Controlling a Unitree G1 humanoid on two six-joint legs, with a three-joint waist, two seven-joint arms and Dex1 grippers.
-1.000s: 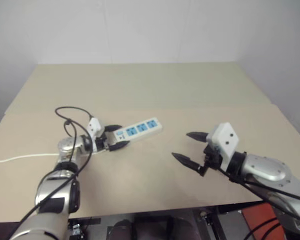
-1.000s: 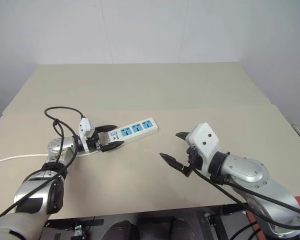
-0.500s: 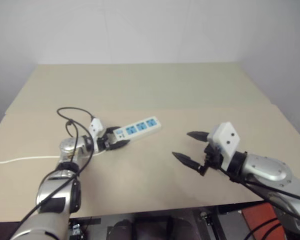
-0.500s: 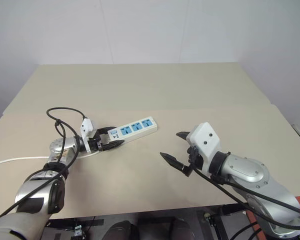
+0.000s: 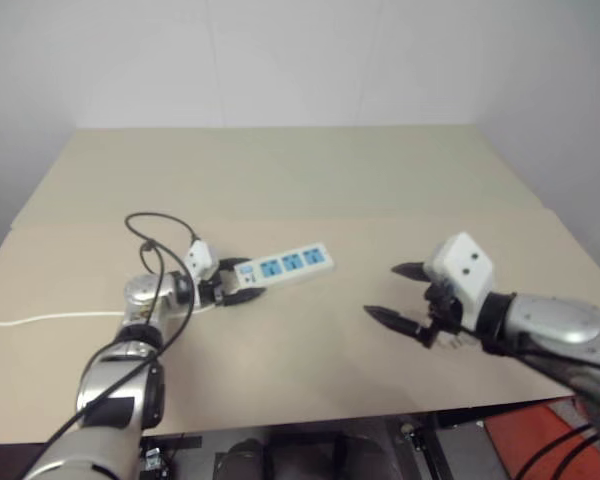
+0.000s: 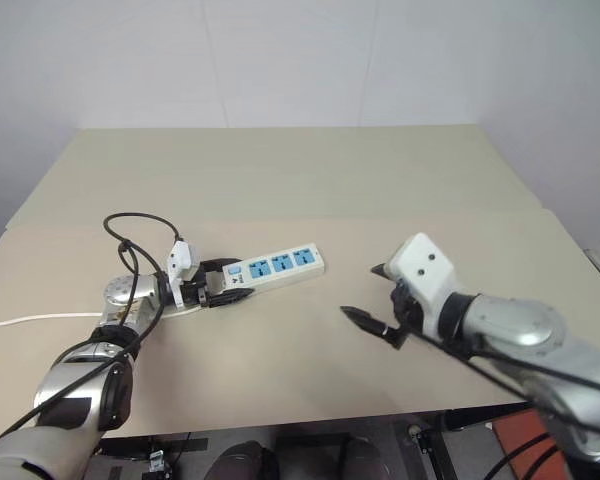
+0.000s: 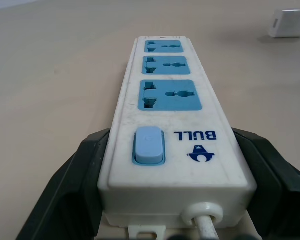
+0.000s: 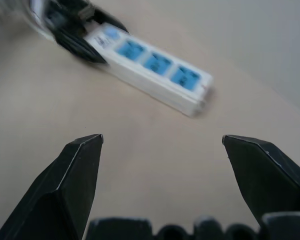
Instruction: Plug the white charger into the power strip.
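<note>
Since the earlier frame, the left gripper [image 6: 225,283] has closed onto the switch end of the power strip [image 6: 276,267] and shifted it toward 3 o'clock. Right gripper [image 6: 375,296] open, empty, moved toward 3 o'clock. White charger [image 7: 290,23] lies beyond the strip's far end.

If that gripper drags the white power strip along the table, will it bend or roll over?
Probably neither. The power strip looks like a stiff flat plastic bar, so it should slide rather than roll. The left gripper clasps only its switch end, so the far end may swing. Its thin cord looks floppy and would trail.
</note>
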